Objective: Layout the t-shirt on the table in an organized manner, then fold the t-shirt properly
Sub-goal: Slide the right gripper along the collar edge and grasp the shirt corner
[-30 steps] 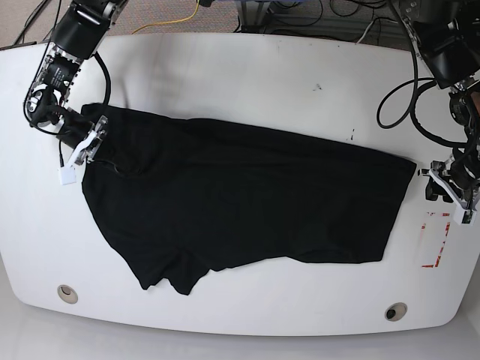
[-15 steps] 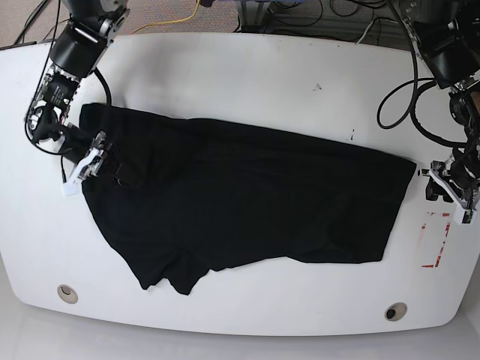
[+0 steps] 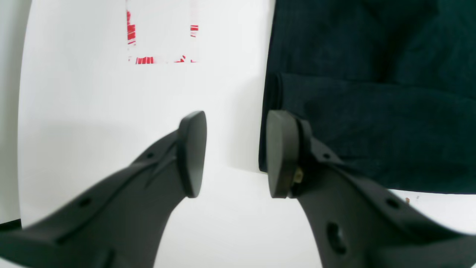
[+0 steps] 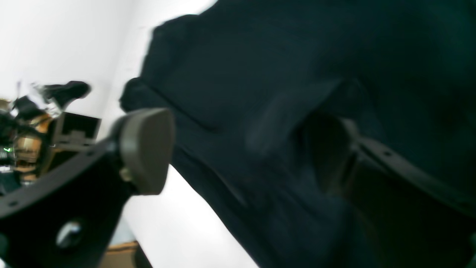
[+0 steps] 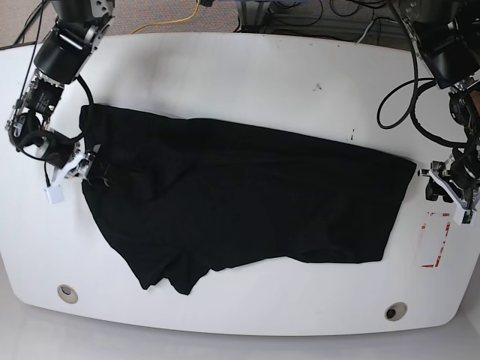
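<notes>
Right gripper [image 5: 75,166], jaws parted, meets the t-shirt [image 5: 247,196] at its left edge on the table [image 5: 225,75]; left gripper [image 3: 236,154] waits released at the right.

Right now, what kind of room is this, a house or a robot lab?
Most likely a robot lab: two robot arms reach over a big white table with a black t-shirt, and loose cables trail behind it.

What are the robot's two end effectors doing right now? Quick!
Left end effector: open, empty, beside the t-shirt.
Right end effector: open over the t-shirt.
</notes>
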Tool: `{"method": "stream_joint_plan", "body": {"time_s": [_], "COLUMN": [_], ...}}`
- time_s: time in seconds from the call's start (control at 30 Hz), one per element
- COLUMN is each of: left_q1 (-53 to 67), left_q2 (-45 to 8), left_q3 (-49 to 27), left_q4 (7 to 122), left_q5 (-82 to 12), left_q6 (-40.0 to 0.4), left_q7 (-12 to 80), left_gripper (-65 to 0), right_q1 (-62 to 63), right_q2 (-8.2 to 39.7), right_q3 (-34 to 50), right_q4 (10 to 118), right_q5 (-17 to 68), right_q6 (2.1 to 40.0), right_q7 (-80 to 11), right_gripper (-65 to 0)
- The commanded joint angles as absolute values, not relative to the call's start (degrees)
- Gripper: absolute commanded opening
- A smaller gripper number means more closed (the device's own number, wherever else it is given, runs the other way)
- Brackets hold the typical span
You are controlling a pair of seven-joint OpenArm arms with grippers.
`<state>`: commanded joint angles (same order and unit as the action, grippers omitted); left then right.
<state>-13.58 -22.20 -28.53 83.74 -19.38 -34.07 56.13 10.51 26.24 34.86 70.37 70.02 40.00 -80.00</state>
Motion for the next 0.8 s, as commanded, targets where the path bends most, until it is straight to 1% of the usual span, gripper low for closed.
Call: {"method": "stream_joint_plan", "body": {"time_s": [0.17, 0.33, 0.43, 0.53, 0.63, 0.73, 0.8], "left_q1": [-13.5, -13.2, -13.1, -12.3, -11.3, -10.9, -10.8], "left_q2": [-22.1, -22.0, -22.0, -22.0, -21.9, -21.0, -20.5], "left_q3": [-28.4, -26.7, -25.1, -24.7, -24.6, -24.6, -24.7], "left_q4": [83.8, 84.0, 84.1, 83.7, 83.7, 83.7, 83.8], "left_q5": [-19.6, -19.6, -19.6, -19.6, -19.7, -19.7, -19.7], "left_q6": [-34.1, -34.1, -34.1, -34.2, -34.2, -34.2, -34.2], "left_q7": [56.1, 56.1, 56.1, 56.0, 54.2, 52.9, 52.9], "left_gripper": [-39.9, -39.9, -39.9, -39.9, -39.9, -39.7, -39.7], "right_q1": [8.3, 3.6, 0.3, -2.5, -5.3, -7.1, -7.8], "right_q2": [29.8, 32.0, 32.4, 32.4, 31.6, 29.1, 27.9], "right_q3": [34.9, 34.9, 34.9, 34.9, 34.9, 34.9, 35.0], "right_q4": [71.3, 78.1, 83.6, 88.7, 93.8, 96.6, 97.1], "right_q5": [70.1, 69.5, 66.6, 60.6, 51.7, 44.4, 41.0], "right_q6": [40.0, 40.0, 40.0, 40.0, 40.0, 40.0, 40.0], "right_q7": [-80.0, -80.0, -80.0, -78.8, -76.8, -75.1, -73.6], "right_gripper": [-8.1, -8.1, -8.1, -8.1, -7.9, -7.9, -7.9]}}
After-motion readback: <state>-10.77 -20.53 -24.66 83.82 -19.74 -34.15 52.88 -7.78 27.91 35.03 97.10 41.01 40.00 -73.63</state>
